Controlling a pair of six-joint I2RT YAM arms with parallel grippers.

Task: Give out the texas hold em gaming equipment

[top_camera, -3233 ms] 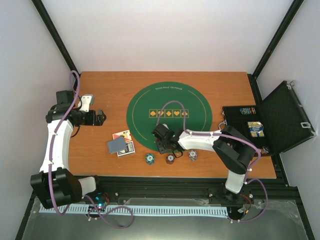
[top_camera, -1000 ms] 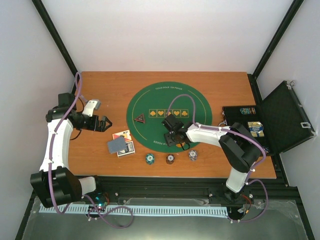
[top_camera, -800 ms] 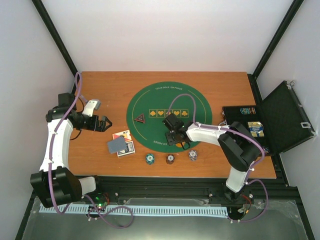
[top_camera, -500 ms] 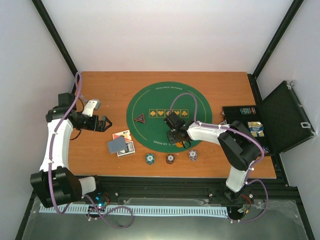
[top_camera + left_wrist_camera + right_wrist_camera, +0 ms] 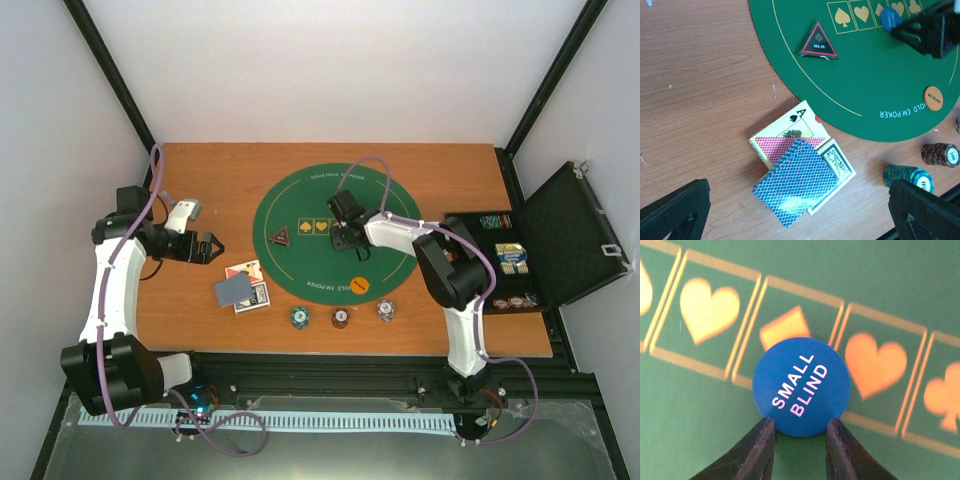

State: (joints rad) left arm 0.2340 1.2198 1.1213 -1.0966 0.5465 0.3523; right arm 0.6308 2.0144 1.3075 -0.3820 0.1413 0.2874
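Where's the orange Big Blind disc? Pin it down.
In the top view the orange disc lies flat on the green mat, at its near edge, right of centre, just beyond the brown chip stack and the grey-white chip stack.

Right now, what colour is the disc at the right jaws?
Blue disc, white SMALL BLIND lettering; clearest in the right wrist view.

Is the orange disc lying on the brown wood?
No, the orange disc lies on the green mat, just inside its edge.
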